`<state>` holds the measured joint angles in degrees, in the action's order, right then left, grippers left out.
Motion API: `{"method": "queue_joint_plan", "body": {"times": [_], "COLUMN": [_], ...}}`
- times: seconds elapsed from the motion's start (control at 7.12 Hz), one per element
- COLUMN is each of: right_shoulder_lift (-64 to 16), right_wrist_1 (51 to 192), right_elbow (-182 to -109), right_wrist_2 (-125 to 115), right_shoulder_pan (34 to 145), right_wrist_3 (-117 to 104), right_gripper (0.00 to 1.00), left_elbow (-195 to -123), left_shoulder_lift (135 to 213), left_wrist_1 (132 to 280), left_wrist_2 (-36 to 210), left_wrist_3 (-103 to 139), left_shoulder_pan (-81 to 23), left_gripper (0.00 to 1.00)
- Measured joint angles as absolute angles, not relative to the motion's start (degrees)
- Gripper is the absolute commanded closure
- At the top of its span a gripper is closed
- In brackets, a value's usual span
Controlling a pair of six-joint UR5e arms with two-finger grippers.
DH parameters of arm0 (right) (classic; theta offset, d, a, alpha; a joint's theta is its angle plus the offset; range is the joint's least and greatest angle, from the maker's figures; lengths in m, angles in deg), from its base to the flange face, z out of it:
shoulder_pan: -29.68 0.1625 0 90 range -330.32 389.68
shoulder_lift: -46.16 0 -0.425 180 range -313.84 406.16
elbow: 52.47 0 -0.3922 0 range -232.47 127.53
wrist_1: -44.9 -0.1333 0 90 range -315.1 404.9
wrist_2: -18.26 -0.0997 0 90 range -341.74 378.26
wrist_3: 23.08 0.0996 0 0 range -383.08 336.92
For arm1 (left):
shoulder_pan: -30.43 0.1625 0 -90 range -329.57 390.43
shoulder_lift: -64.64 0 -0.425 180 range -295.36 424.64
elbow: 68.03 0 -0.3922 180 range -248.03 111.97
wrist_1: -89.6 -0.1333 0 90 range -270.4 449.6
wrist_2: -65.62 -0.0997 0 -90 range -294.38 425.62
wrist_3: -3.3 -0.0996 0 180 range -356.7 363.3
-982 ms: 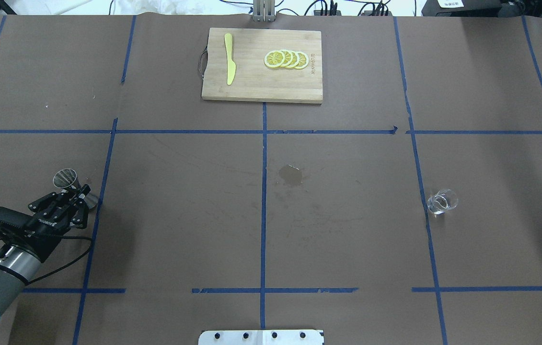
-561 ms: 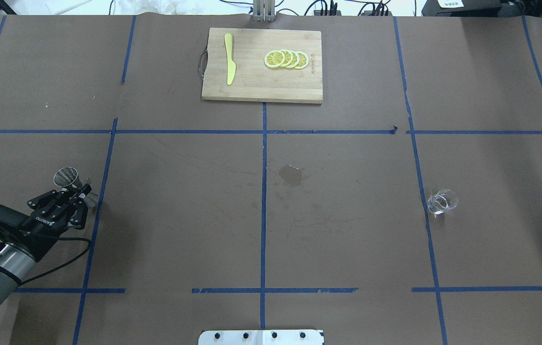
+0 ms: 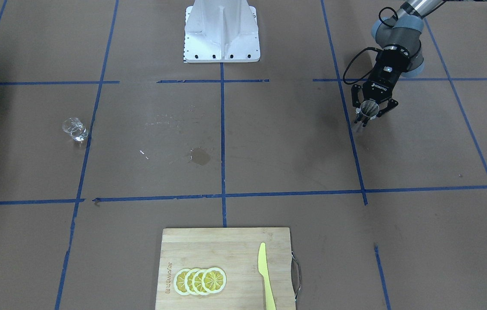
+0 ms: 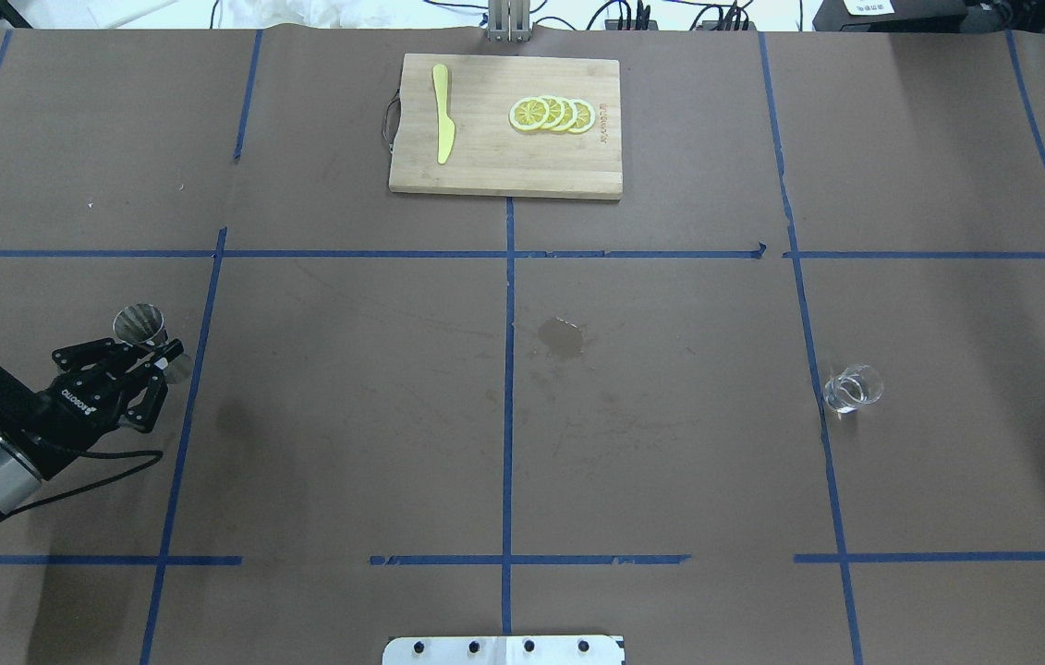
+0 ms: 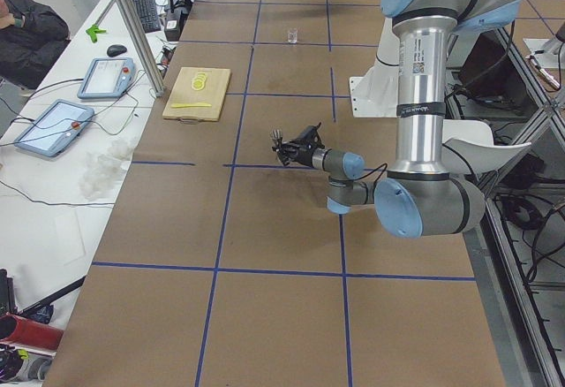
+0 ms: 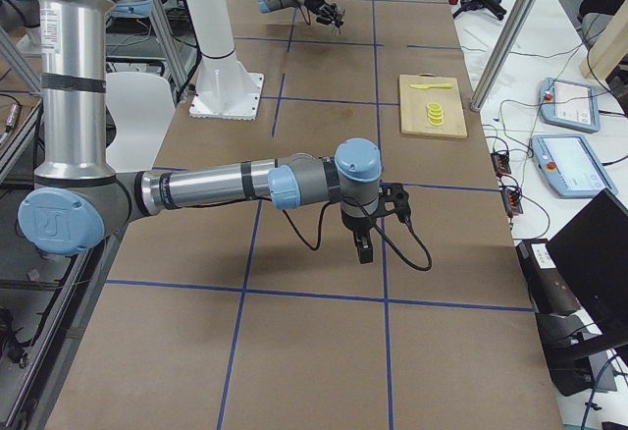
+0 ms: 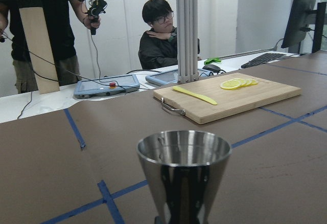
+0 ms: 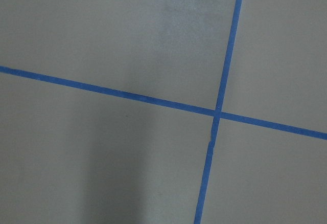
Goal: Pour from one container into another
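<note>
**Jigger in hand, glass yet to fetch**

Since a second ago my left arm has risen and turned a little, taking the jigger [image 4: 139, 323] with it. My left gripper [image 4: 155, 353] is clamped across its narrow waist, with the mouth upward in the wrist view. Steel like this should be stiff, light and slick, so I judge the waist the right hold, since the cones stop it sliding.

The glass cup [image 4: 852, 388] stands well apart, toward the right edge, just beside a tape line. It looks bottom-heavy, slippery and breakable, so I'd take it gently across the side wall.

My right gripper [image 6: 363, 243] hangs open and empty above the table. A cutting board [image 4: 504, 166] lies at the far edge.
</note>
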<state>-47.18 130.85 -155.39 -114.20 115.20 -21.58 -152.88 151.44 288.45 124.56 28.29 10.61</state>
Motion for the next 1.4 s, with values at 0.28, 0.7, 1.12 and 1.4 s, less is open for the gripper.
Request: {"method": "queue_joint_plan", "body": {"times": [0.28,0.7,1.12,1.4], "right_shoulder_lift": [-47.2,-47.2,-47.1,-47.2], "right_wrist_1": [130.9,130.9,130.9,130.9], "right_elbow": [-155.3,-155.2,-155.2,-155.4], "right_wrist_2": [-114.1,-114.1,-114.1,-114.2], "right_shoulder_pan": [115.2,115.2,115.2,115.2], "right_wrist_3": [-21.5,-21.5,-20.8,-20.2], "right_gripper": [0.00,0.00,0.00,0.00], "left_elbow": [-153.1,-153.1,-150.4,-145.8], "left_shoulder_lift": [152.7,161.9,174.9,183.1], "left_wrist_1": [288.3,279.2,272.8,270.7], "left_wrist_2": [144.1,170.0,180.3,181.1], "left_wrist_3": [21.0,12.8,10.8,10.8], "left_shoulder_pan": [-0.3,-11.2,-12.5,-10.8], "left_gripper": [1.00,1.00,1.00,1.00]}}
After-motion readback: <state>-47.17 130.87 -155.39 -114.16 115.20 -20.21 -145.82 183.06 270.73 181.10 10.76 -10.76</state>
